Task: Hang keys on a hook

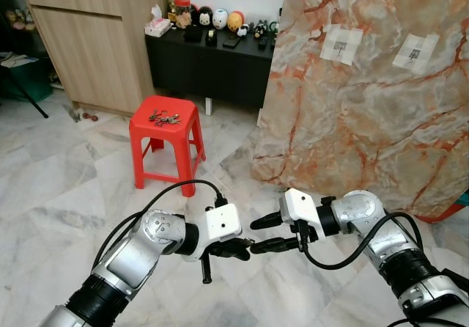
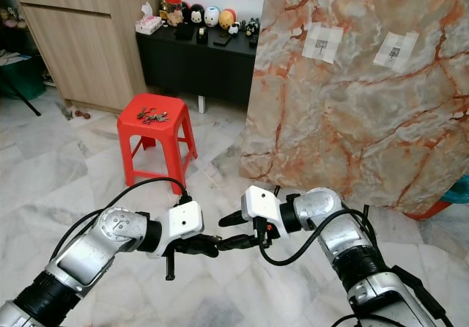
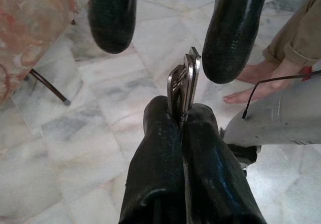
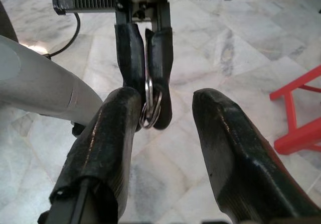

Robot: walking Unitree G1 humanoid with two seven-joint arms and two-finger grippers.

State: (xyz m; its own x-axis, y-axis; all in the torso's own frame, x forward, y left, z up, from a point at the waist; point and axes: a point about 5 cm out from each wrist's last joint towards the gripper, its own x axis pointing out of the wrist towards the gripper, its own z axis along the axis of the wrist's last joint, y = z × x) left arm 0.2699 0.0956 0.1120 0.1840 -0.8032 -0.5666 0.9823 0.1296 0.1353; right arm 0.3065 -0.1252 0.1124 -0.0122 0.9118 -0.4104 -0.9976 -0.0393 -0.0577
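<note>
While the left gripper (image 1: 245,248) pinches a metal key ring (image 3: 183,86) edge-on between its closed fingertips, the ring juts forward past them toward the right arm — a handover looks to be the step in hand. Facing it, the right gripper (image 1: 265,233) has its fingers spread, and in the right wrist view the ring sits just beside one finger (image 4: 113,128), off-centre in the gap. More keys (image 1: 163,118) lie on the red stool (image 1: 167,132), close together.
</note>
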